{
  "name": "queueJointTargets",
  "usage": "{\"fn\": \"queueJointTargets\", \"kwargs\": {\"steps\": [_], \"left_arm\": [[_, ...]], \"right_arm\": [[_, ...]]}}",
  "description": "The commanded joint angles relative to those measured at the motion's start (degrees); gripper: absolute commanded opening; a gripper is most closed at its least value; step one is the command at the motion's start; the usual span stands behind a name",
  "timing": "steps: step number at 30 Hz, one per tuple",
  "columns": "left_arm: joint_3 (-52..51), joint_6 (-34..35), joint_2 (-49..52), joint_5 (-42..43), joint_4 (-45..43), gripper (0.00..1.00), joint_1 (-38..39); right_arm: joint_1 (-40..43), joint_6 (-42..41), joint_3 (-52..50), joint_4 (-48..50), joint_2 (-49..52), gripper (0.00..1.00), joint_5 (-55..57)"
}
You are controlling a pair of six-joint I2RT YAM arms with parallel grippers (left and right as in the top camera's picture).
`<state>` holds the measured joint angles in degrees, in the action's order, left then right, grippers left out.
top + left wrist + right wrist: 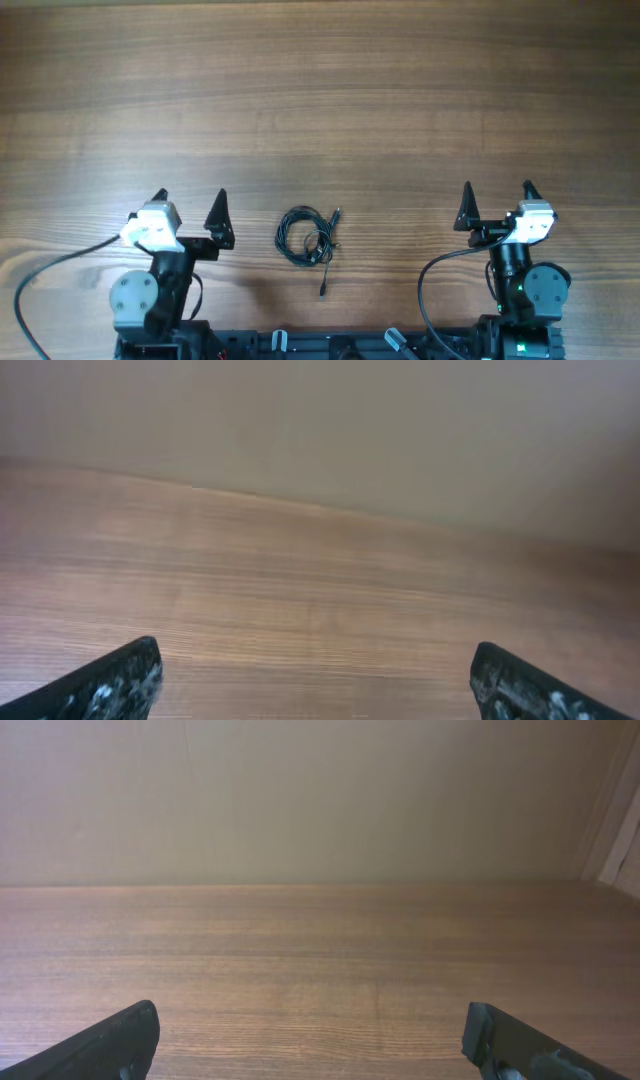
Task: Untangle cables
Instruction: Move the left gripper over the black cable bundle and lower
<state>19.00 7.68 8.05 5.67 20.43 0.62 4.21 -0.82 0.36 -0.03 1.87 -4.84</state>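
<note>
The overhead camera looks straight down from well above the wooden surface (320, 90), its frame taking in a wide stretch of it. Each wrist camera sits low behind its own gripper, the left gripper (315, 650) and the right gripper (310, 1007), and faces forward along the surface toward a pale wall (300, 800). All three views share the wooden surface. Only the wrist views take in the wall.

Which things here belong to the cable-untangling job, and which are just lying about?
Belong to the job:
thin black cables, loosely coiled
left tool, open, holding nothing
right tool, open, holding nothing

Just there:
wooden table
thick arm wiring
</note>
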Motion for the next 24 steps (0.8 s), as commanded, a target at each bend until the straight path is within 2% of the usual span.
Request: {"fn": "queueJointTargets", "kwargs": {"steps": [1,13,19,24], "left_arm": [[6.7,0.5,6.6,0.3,3.3,1.00,-0.4],[28.8,0.5,30.1,4.3,20.7,1.00,-0.4],[35.8,0.5,37.6,22.0,21.0,1.00,-0.4],[36.9,0.5,40.3,23.7,22.1,1.00,-0.4]], "right_arm": [[0.1,-0.7,-0.1,0.1,-0.5,1.00,0.9],[0.1,-0.7,-0.1,0.1,-0.5,1.00,0.9],[0.1,-0.7,-0.1,0.1,-0.5,1.00,0.9],[0.1,-0.7,-0.1,0.1,-0.5,1.00,0.9]]}}
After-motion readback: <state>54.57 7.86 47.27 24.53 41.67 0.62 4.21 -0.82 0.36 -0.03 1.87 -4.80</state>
